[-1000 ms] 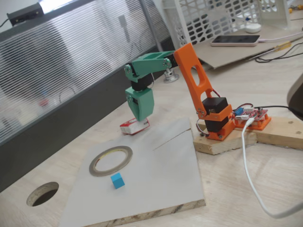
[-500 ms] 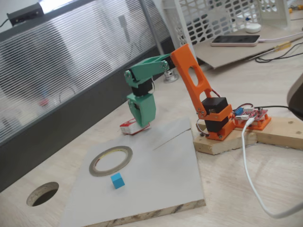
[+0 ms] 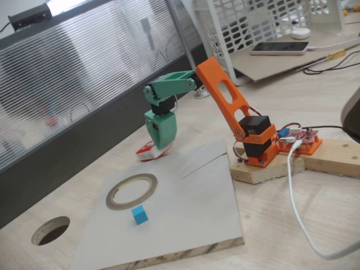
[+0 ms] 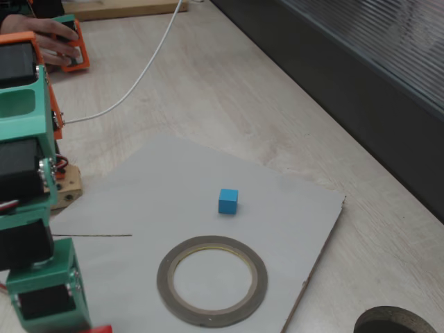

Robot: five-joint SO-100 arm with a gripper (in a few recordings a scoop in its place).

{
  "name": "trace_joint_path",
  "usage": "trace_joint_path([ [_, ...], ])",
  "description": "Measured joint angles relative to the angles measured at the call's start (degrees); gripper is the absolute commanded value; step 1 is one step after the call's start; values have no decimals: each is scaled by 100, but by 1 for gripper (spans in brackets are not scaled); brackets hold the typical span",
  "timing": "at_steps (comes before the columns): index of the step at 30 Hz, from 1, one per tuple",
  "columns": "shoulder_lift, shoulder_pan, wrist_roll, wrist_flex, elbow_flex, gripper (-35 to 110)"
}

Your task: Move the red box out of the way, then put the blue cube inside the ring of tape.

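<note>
The red box [image 3: 148, 152] lies tipped up at the far edge of the grey board [image 3: 191, 214], and a sliver of it shows at the bottom edge of the other fixed view [image 4: 94, 329]. My green gripper [image 3: 157, 146] points down onto the box and looks shut; its fingertips are hidden behind the box. The blue cube [image 3: 139, 214] [image 4: 228, 201] rests on the board, just outside the ring of tape [image 3: 119, 206] [image 4: 211, 320]. The ring lies flat with a hollow centre, between the cube and the box.
A round dark hole [image 3: 50, 230] [image 4: 388, 322] is cut in the wooden table beyond the board's corner. The orange arm base [image 3: 259, 143] stands on a wooden block with a red circuit board and a white cable. A dark wall runs along the table's edge.
The gripper has swung left and away from the board over the last second. The red box has gone with it and now sits tilted instead of flat.
</note>
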Motion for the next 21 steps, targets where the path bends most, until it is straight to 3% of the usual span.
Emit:
trace_joint_path([
  [5, -141, -9, 0, -773, -35, 0],
  [14, -141, 0, 0, -888, -35, 0],
  [21, 237, 0, -44, 281, -35, 0],
])
